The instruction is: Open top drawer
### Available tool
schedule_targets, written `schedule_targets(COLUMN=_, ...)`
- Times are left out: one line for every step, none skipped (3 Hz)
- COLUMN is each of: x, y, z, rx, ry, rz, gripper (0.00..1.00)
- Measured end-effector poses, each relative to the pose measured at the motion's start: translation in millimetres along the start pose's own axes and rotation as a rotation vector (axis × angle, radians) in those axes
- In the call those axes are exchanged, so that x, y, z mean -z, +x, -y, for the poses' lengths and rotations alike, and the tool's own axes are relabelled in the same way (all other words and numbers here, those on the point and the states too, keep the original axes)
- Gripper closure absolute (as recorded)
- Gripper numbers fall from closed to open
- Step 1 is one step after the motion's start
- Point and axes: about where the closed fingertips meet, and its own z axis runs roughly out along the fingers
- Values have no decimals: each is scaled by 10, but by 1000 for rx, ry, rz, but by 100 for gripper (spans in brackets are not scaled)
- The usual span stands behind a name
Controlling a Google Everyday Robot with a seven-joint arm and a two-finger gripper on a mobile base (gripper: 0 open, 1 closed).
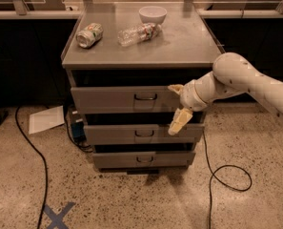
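The top drawer (117, 100) is the widest grey drawer front of the cabinet, just under its top, with a small dark loop handle (146, 97) at centre. A dark gap shows above the drawer front. My gripper (177, 105) is in front of the right part of this drawer, a short way right of the handle. It is open: one cream finger (175, 88) is level with the drawer's upper edge, and the other points down over the middle drawer (141, 133). It holds nothing. The white arm (246, 82) reaches in from the right.
A lower drawer (141, 160) sits below. On the cabinet top (188, 42) lie a can (89, 35), a clear plastic bottle (138, 33) and a white bowl (153, 14). Cables (229, 175) run on the floor left and right; a paper sheet (45, 119) lies left.
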Motion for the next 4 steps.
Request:
schedule_targets(x=-11, y=-2, z=6, rx=3, ry=-1, rz=-2, gripper=0)
schedule_targets(x=-60, y=72, z=199, rx=5, ry=10, rz=-5, gripper=0)
schedule_targets(x=-150, y=100, z=438, rx=19, ry=5, rz=3, gripper=0)
schedule_targets(x=-235, y=110, z=560, rx=24, ry=-8, rz=16, gripper=0)
